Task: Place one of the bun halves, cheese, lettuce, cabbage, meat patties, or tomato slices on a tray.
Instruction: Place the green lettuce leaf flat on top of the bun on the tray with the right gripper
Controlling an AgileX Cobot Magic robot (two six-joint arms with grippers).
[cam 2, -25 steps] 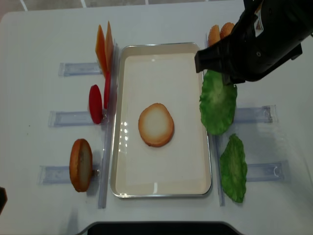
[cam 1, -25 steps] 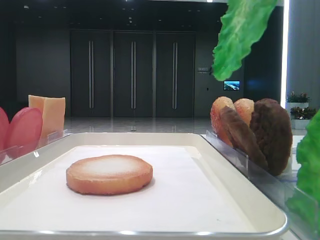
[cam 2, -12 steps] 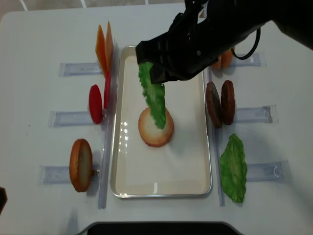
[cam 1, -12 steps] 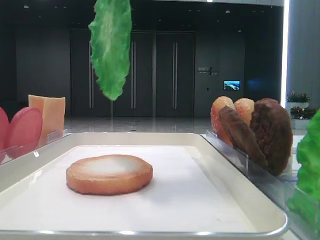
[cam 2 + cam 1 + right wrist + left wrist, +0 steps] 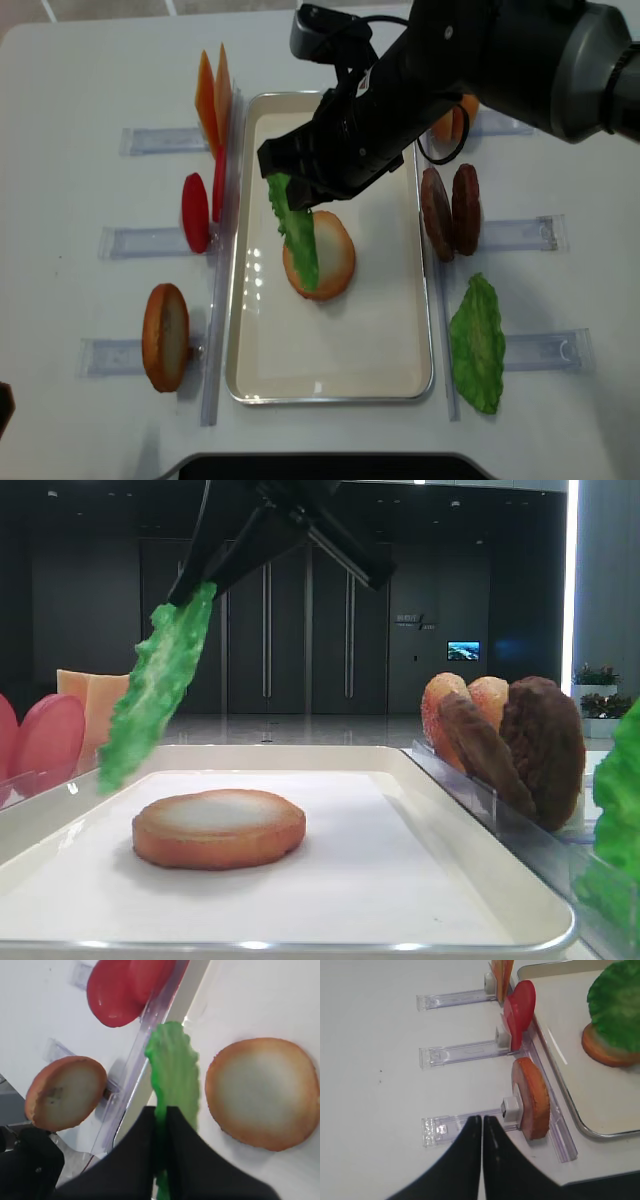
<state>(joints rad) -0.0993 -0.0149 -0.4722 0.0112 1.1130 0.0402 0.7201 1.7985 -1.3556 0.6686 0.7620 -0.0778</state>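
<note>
My right gripper point(image 5: 161, 1110) is shut on a green lettuce leaf point(image 5: 172, 1070). The lettuce point(image 5: 295, 235) hangs tilted from the gripper point(image 5: 283, 175) above the cream tray point(image 5: 330, 392). Its lower end is over the left side of a bun half point(image 5: 332, 262) that lies flat on the tray's paper. In the low view the leaf point(image 5: 155, 700) dangles clear above the bun half point(image 5: 218, 827). My left gripper point(image 5: 482, 1119) is shut and empty, well above the table beside a bun half point(image 5: 532, 1097) standing in a clear holder. Cabbage is out of view.
Left of the tray stand cheese slices point(image 5: 212, 95), tomato slices point(image 5: 195, 212) and a bun half point(image 5: 165, 335) in clear holders. On the right are meat patties point(image 5: 450, 210), more bun halves point(image 5: 455, 122) and a second green leaf point(image 5: 478, 345).
The right arm has swung the lettuce from the holders right of the tray to over the tray, where it hangs just above the bun half. The left gripper has not moved.
</note>
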